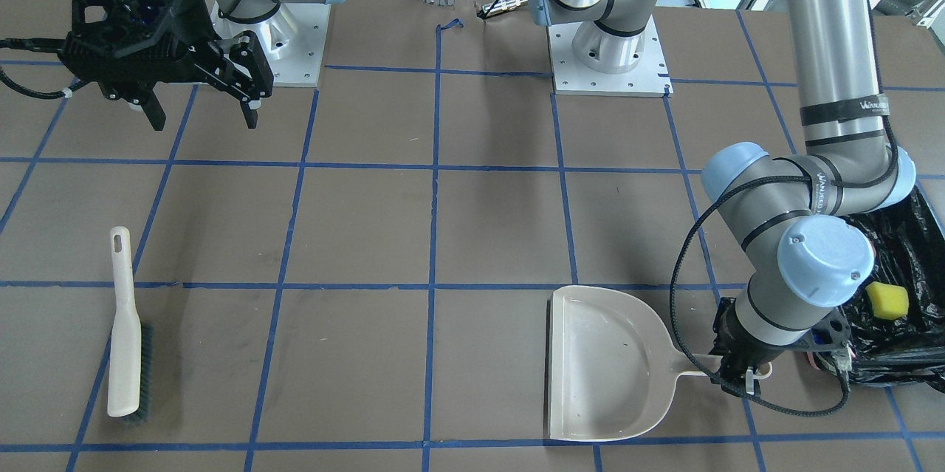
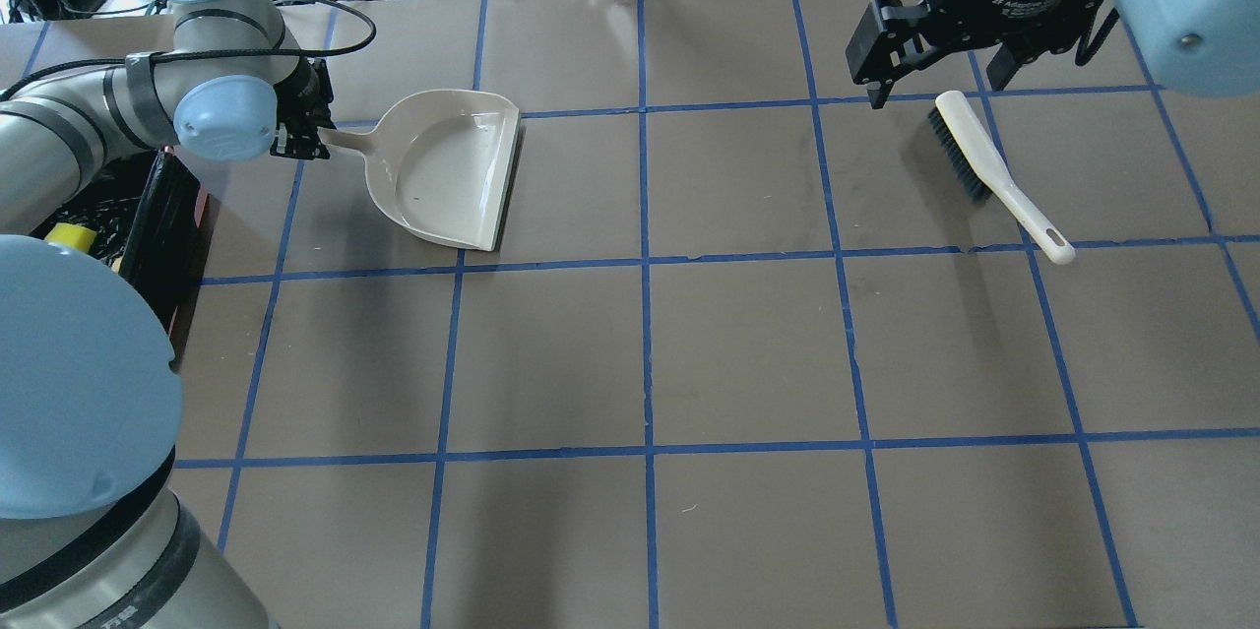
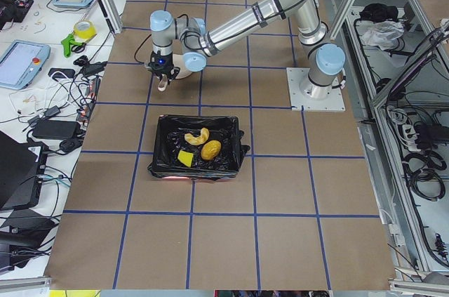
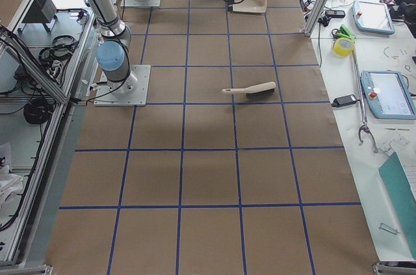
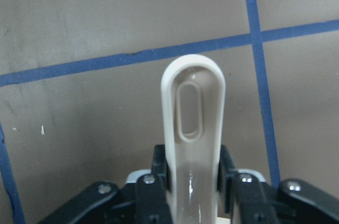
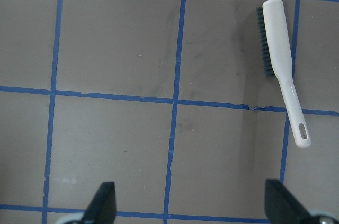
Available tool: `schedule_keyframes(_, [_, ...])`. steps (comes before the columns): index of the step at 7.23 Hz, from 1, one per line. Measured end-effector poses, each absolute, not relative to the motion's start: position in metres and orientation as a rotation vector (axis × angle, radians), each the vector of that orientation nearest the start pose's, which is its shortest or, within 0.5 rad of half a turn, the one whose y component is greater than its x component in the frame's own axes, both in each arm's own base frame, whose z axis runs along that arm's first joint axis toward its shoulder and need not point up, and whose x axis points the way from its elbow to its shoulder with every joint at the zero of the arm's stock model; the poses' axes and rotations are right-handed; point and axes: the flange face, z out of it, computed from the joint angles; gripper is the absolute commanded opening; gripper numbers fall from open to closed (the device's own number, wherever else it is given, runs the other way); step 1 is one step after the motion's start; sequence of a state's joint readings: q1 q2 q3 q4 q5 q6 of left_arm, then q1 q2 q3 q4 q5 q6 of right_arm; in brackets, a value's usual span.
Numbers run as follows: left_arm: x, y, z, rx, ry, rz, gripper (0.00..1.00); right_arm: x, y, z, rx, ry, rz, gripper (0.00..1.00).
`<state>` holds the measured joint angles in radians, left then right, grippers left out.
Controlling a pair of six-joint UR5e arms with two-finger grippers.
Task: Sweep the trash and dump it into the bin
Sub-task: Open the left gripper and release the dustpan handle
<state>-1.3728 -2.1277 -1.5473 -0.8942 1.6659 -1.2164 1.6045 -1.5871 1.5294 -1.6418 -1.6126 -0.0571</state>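
Note:
All three trash pieces lie inside the bin (image 3: 160, 165), a box lined with black plastic: an orange-brown lump (image 3: 211, 149), a pale crescent slice (image 3: 197, 136) and a yellow sponge piece (image 3: 185, 159), (image 1: 887, 300). The beige dustpan (image 1: 605, 361) rests flat and empty on the table beside the bin (image 1: 912, 361). My left gripper (image 1: 742, 372), (image 5: 193, 166) is shut on the dustpan's handle. High over the table, my right gripper (image 2: 935, 83), (image 1: 204, 117) is open and holds nothing.
A white brush with dark bristles (image 2: 984, 161), (image 6: 280, 49) lies on the table below the right gripper, untouched. Blue tape lines grid the brown table. Cables and devices sit along the far edge in the overhead view.

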Motion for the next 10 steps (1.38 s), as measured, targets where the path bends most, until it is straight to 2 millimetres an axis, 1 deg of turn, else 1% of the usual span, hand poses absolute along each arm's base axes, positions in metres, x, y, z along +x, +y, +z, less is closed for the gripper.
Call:
schedule_keyframes(1, [0.012,-0.688,0.237,-2.036,2.361,-0.272,0.30,0.145,-0.492,0.524,-0.139,3.176,-0.203,1.00])
schedule_keyframes(2, [0.012,-0.690,0.235,-2.037,2.361,-0.278,0.43,0.145,-0.492,0.524,-0.137,3.176,-0.203,1.00])
schedule_keyframes(3, [0.013,-0.692,0.234,-2.038,2.363,-0.284,0.99,0.144,-0.493,0.524,-0.134,3.177,-0.204,1.00])
schedule_keyframes(5, [0.012,-0.693,0.237,-2.054,2.359,-0.304,1.00,0.142,-0.492,0.527,-0.129,3.179,-0.212,1.00])
schedule_keyframes(7, [0.006,-0.692,0.248,-2.070,2.368,-0.356,1.00,0.141,-0.492,0.528,-0.125,3.186,-0.215,1.00])
schedule_keyframes(9, [-0.025,-0.685,0.280,-2.000,2.450,-0.416,1.00,0.140,-0.492,0.528,-0.124,3.203,-0.217,1.00])
schedule_keyframes(10, [-0.034,-0.681,0.297,-1.923,2.526,-0.443,1.00,0.140,-0.492,0.528,-0.125,3.205,-0.217,1.00])
